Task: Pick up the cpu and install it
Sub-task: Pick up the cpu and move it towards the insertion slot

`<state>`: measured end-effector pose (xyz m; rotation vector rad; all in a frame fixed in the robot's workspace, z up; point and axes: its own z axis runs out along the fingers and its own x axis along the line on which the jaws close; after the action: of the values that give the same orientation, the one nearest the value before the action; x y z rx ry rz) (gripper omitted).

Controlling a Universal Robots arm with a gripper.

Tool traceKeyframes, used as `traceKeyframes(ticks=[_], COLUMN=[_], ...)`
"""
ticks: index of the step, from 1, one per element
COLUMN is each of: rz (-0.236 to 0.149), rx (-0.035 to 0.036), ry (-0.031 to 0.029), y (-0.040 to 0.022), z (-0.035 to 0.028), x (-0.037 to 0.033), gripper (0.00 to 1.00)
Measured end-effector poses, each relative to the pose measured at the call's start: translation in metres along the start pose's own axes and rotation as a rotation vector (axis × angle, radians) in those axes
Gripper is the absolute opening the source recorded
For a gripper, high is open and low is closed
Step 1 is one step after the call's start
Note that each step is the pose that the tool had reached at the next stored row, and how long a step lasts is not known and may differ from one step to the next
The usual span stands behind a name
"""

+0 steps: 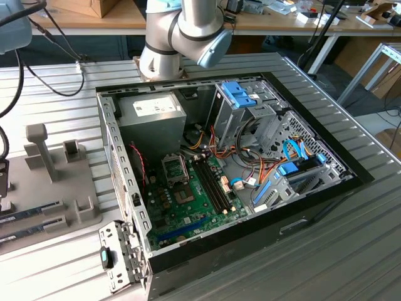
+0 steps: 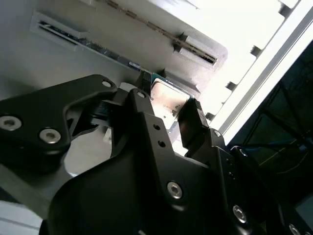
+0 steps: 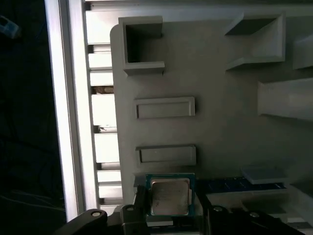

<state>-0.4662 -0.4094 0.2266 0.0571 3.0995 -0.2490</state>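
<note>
The cpu (image 3: 169, 197) is a small square chip with a dull silver top and a thin green edge, lying at the edge of the grey fixture tray (image 3: 220, 122). My gripper (image 3: 170, 209) is around it, with one black finger against each opposite side. In the second wrist view the cpu (image 2: 165, 99) sits between the fingertips (image 2: 191, 116) of my gripper (image 2: 166, 105). Whether the chip is lifted off the tray I cannot tell. The silver socket frame (image 1: 174, 168) lies on the green motherboard inside the open computer case (image 1: 119, 163).
The grey tray (image 1: 56, 188) lies at the exterior view's left with upright posts and memory sticks (image 1: 31, 210) in slots. Two empty rectangular recesses (image 3: 165, 107) sit beside the cpu. The robot base (image 1: 182, 31) stands behind the case. Cables and drive cages fill the case's right half.
</note>
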Motion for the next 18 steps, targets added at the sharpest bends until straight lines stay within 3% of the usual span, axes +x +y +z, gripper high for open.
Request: traceKeyframes(ticks=[4, 5, 6, 7, 9, 10, 11, 18], rz=[-0.002, -0.003, -0.004, -0.004, -0.004, -0.004, -0.004, 0.000], rx=[0.0785, 0.1029, 0.1197, 0.1331, 0.1352, 0.1339, 0.1182, -0.0099], ry=[-0.0031, -0.0038, -0.0045, -0.0051, -0.0051, -0.0049, -0.0042, 0.0006], y=[0.0000, 0.0000, 0.0000, 0.0000, -0.0001, -0.0001, -0.0004, -0.0032], z=[0.0001, 0.0000, 0.0000, 0.0000, -0.0001, -0.0001, -0.0001, 0.0005], x=[0.0000, 0.0000, 0.0000, 0.0000, 0.0000, 0.0000, 0.0001, -0.0001], gripper=[0.47, 0.47, 0.47, 0.47, 0.47, 0.47, 0.47, 0.47])
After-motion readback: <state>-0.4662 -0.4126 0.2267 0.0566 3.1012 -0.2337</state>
